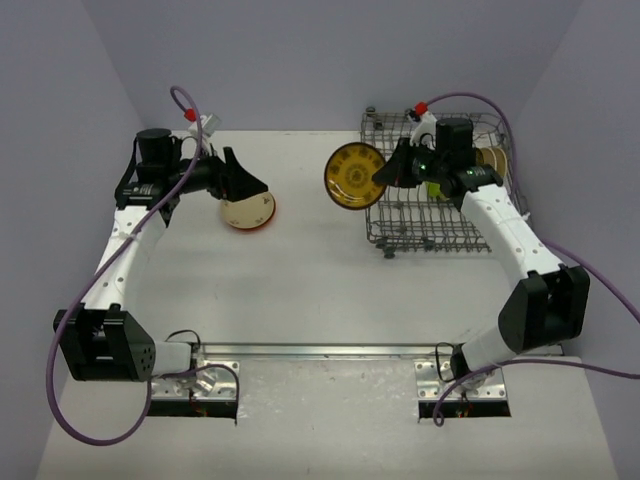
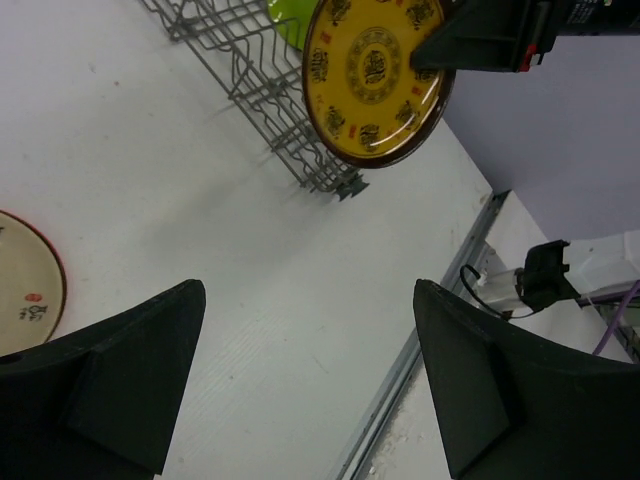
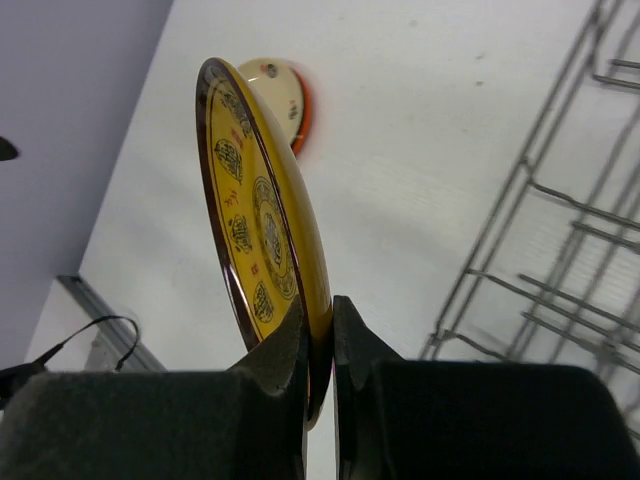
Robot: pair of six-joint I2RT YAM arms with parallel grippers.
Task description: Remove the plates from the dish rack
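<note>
The right gripper (image 3: pixel 320 312) has its two black fingers pressed onto the lower rim of the yellow patterned plate (image 3: pixel 262 230). They pinch only a narrow edge strip. The plate stands on edge in the air, patterned face toward the left arm, and it hangs just beside the dish rack (image 1: pixel 430 243), outside its left wall. A lime green plate (image 2: pixel 290 20) and a tan plate (image 1: pixel 492 157) sit among the tines behind it.

Across the table, well apart, the left gripper (image 2: pixel 308 300) hovers with its jaws spread and holds nothing. Just under it an orange-rimmed plate (image 1: pixel 248 212) lies flat on the white table (image 1: pixel 320 290).

The step looks like passing the yellow plate in the air to the open left gripper. With so little rim in the pinch, the plate could swivel or slip, so the travel should be slow and free of jerks. The right fingers should part only once the left gripper has closed on the plate. The left arm would do well to come to meet the plate and take hold of it.
</note>
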